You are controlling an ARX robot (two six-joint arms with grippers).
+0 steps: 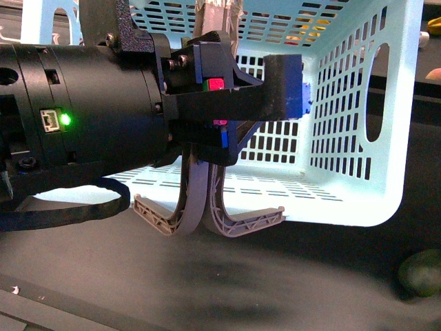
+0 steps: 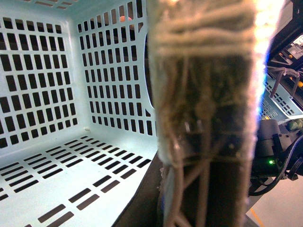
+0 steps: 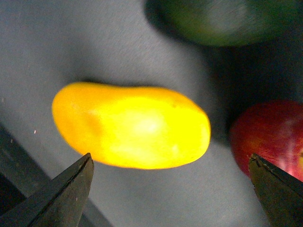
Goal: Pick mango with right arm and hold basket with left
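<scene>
Since the coming grasp turns on it, we enter the fruit first.

1. Smooth yellow-orange oval mango [image 3: 132,125]: lying unheld on the dark grey table [image 3: 61,42].
2. Right pincer [image 3: 171,163]: two dark fingertips [image 3: 71,189] spread wide apart, holding nothing.
3. Relation: the mango lies straight ahead of the open pincer, shifted towards the tip farther from the apple. Its long axis runs nearly along the line joining the tips, slightly tilted. We judge that closing from this pose would take the fruit end to end. Centring it and turning the wrist to cross its narrow width looks the wiser approach. The right arm is plainly the nearer one.
4. Round red apple [image 3: 270,137]: off one end of the mango, apart from it.
5. Dark green round fruit [image 3: 222,21]: beyond the mango's long side, apart from it.
6. Large pale turquoise slotted plastic basket [image 1: 358,207]: close behind the left arm.
7. Thick black cylindrical left arm [image 1: 83,117], green light lit. Its left pincer [image 1: 209,207] has grey ribbed fingers [image 1: 241,224] drawn together.
8. Twine-wound handle [image 2: 203,94]: fills the left wrist view, right against the finger ribs. We judge the pincer clamped on it, though the contact itself is hidden.

Not made out:
- The right arm is outside the front view.
- We cannot tell which way the mango lies from the basket.
- The apple and the green fruit are cut off by the frame, and the green fruit is also blurred.
</scene>
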